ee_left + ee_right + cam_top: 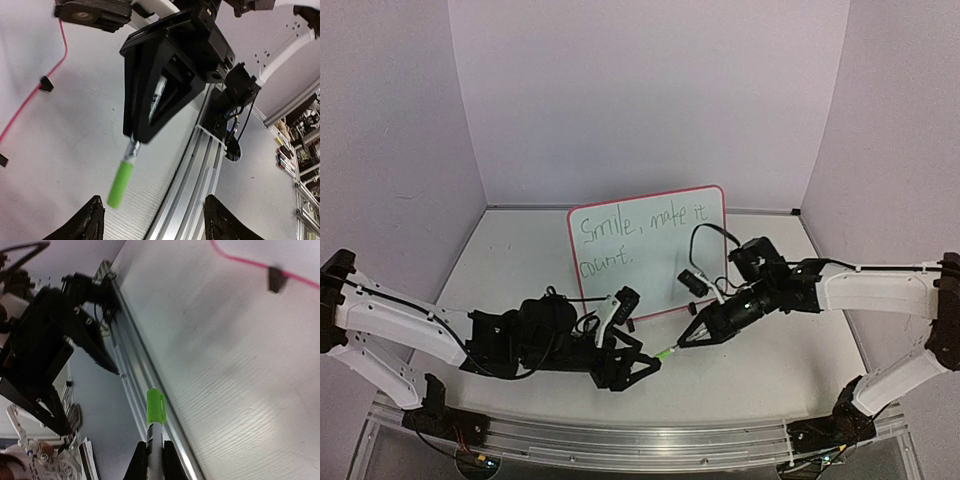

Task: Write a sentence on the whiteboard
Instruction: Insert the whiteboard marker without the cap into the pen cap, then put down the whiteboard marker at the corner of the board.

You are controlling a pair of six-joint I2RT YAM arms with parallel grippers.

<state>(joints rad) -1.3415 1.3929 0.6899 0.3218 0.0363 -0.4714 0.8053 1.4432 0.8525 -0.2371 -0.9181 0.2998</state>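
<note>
The whiteboard stands at the far middle of the table, leaning back a little. It is white with a thin red-pink rim and round corners. The sentence is written on it in thin green letters, in two lines: "Smile, make it" on top and "count." below, at the left of the board. A small black clip foot sits on its rim. Just near of the board, the right arm reaches in from the right, low over the table, with its claw pointing left and down. The right gripper is squeezed tight on a marker whose bright green cap sticks out past the fingers. The left arm lies low and stretched across from the left. The left gripper faces the cap, just beside it, with its fingers spread wide apart and nothing in them.
</note>
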